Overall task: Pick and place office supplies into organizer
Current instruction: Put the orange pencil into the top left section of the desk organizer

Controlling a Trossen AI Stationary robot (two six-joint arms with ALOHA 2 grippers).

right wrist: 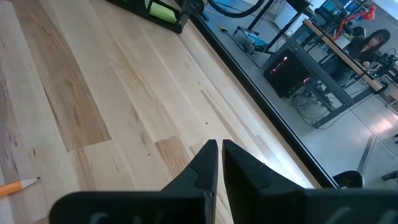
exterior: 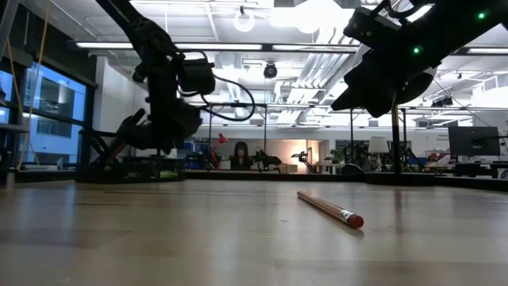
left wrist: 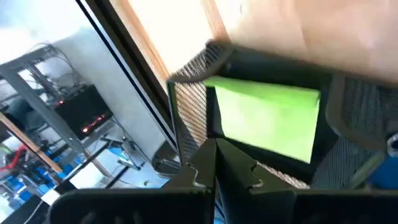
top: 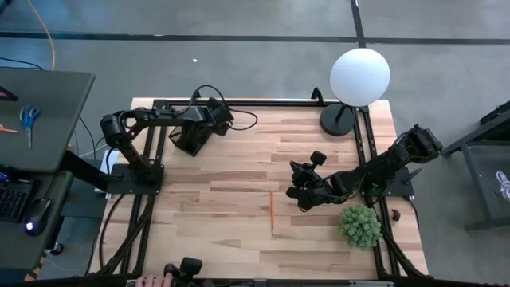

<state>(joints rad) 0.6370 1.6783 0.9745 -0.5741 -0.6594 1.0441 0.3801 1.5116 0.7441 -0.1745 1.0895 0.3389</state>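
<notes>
The organizer [top: 190, 137] sits at the far left corner of the table [top: 239, 215], under the left gripper [left wrist: 216, 163], whose fingers are pressed together on nothing; a lime-green sticky-note pad [left wrist: 266, 121] already lies in one compartment. The one item left out in the open, an orange pencil [top: 272, 213], lies flat mid-table, just beside the right gripper [right wrist: 217, 157], which hangs above the wood with its fingers nearly touching and empty. The likely trouble: a thin, round pencil on smooth, pale planks can roll or skid if the fingers come down off-centre, and the carry across to the tray is long. Nearer the right edge stand a white globe lamp [top: 359, 76] and a small green plant [top: 360, 226]. Beyond the table, a person [exterior: 240, 154] sits in a bright workshop.
</notes>
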